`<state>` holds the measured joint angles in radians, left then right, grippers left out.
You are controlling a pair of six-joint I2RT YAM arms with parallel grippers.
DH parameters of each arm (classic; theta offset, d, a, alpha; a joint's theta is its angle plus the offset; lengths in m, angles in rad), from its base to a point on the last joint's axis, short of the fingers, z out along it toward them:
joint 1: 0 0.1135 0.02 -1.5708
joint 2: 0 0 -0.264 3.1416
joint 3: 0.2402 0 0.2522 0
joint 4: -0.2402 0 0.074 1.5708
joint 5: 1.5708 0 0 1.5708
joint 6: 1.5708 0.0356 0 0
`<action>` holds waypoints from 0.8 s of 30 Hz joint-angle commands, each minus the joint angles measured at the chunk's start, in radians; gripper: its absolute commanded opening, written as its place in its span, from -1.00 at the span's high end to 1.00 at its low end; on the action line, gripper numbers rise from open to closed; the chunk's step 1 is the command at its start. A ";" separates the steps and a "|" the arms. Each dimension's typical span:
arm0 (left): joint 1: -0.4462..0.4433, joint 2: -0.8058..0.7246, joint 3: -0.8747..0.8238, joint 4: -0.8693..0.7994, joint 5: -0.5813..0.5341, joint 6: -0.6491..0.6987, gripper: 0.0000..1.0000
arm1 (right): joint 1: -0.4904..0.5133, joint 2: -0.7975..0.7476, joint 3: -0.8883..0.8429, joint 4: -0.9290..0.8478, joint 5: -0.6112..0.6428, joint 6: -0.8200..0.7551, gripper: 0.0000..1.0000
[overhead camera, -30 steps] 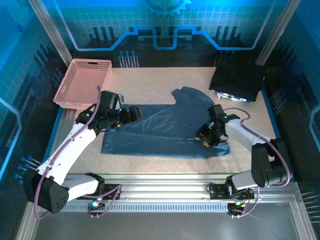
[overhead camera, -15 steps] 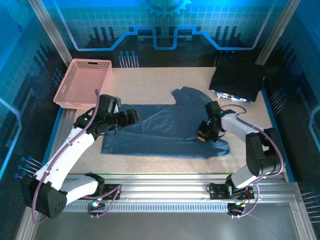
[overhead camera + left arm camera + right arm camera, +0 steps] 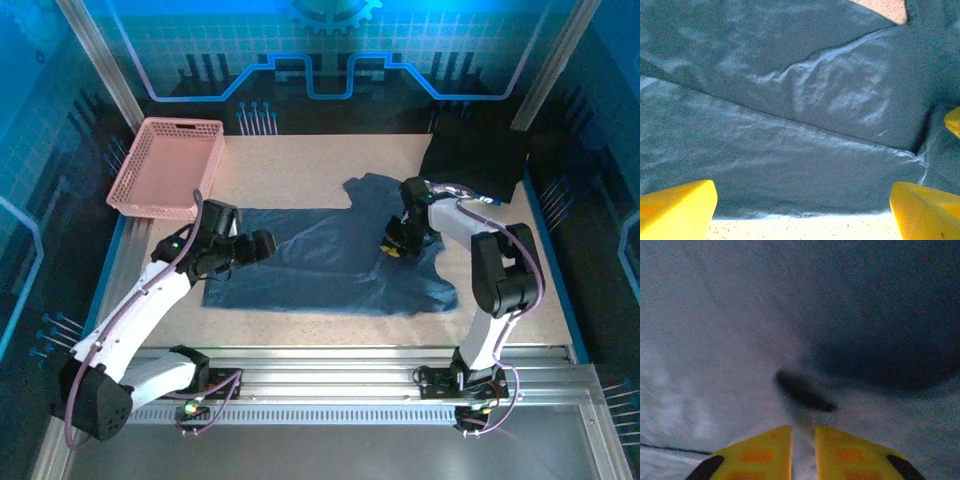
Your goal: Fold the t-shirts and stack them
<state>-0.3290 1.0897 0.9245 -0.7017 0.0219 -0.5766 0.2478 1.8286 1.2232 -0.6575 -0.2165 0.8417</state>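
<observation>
In the left wrist view, the dark slate-blue short-sleeved cloth t-shirt [image 3: 790, 125] lies flat under the left gripper [image 3: 802, 202]. The yellow fingers are spread wide and hold nothing. A long diagonal crease crosses the cloth, and its edge meets the pale speckled table [image 3: 805, 231] just ahead of the fingertips. In the right wrist view, the right gripper [image 3: 803, 440] has its yellow fingers drawn almost together with a sliver of the t-shirt between them, but it is opening, not pinching a fold. To fold well, one hand should probably pin or grasp the near hem while the opposite edge is carried over low and straight, so the layers land square and unbunched. From the top, the t-shirt sprawls mid-table between both arms. The pink plastic lattice basket [image 3: 152, 206] stands well apart at the far left with nothing visible inside.
</observation>
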 commanded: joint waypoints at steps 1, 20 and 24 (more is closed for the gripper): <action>-0.011 -0.023 -0.027 -0.008 -0.003 -0.004 -0.82 | 0.005 0.056 0.100 -0.037 -0.054 -0.047 0.16; -0.019 0.030 -0.079 0.071 0.013 -0.063 -0.83 | -0.153 -0.327 -0.160 -0.076 -0.073 -0.178 -0.40; -0.018 0.107 -0.082 0.093 0.039 -0.090 -0.81 | -0.183 -0.363 -0.241 -0.082 -0.060 -0.228 -0.30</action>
<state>-0.3382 1.1534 0.8371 -0.6331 0.0334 -0.6338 0.0757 1.4891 1.0218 -0.7185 -0.2840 0.6689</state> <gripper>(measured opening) 0.910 0.664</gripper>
